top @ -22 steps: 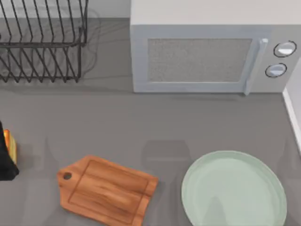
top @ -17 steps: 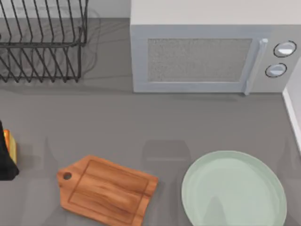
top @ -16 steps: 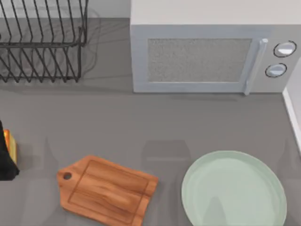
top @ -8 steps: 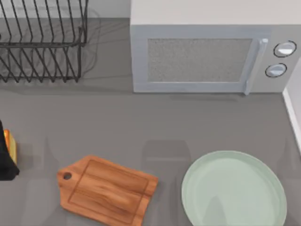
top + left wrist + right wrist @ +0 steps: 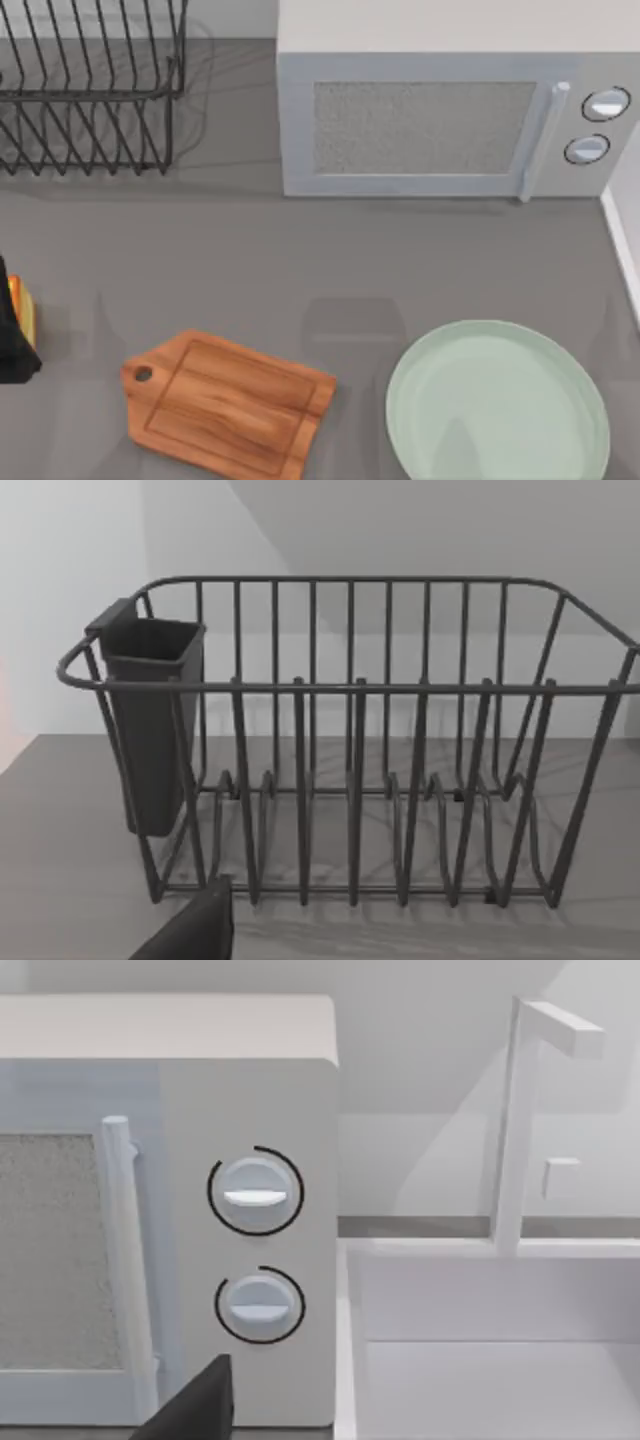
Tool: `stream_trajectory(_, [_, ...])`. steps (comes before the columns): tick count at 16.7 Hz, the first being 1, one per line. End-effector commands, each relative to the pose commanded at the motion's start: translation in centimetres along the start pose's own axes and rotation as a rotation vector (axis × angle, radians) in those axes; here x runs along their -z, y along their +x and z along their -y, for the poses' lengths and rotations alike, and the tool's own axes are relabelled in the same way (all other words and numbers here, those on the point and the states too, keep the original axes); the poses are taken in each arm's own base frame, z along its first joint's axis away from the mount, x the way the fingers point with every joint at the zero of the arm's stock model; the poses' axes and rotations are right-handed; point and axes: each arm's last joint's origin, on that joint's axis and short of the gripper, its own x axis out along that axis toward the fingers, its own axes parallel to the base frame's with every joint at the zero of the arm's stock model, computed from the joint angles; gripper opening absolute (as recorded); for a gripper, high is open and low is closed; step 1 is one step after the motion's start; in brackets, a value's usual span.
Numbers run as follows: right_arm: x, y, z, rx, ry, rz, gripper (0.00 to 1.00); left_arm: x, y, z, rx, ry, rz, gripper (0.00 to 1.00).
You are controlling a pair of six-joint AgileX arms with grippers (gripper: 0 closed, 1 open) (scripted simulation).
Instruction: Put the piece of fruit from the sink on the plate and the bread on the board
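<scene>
While the left tool [image 5: 10,335] sits at the bench's [image 5: 250,260] far left edge, against the bread [image 5: 22,310], whether it grips it I cannot tell. Nearby lies the brown wooden board [image 5: 225,405], grooved and handled, bare; right of it, the smooth pale green plate [image 5: 498,405].
</scene>
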Motion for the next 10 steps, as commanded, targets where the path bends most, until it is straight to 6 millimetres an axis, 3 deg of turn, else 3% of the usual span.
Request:
stream_trajectory(5, [-1.2,0.0,0.1,0.009,-0.008,-0.042,1.00,0.0,0.0,0.0,0.000,0.000,0.000,1.00])
stream_trajectory(10, [-6.5,1.7,0.5,0.041,-0.039,-0.254,1.00,0.0,0.0,0.0,0.000,0.000,0.000,1.00])
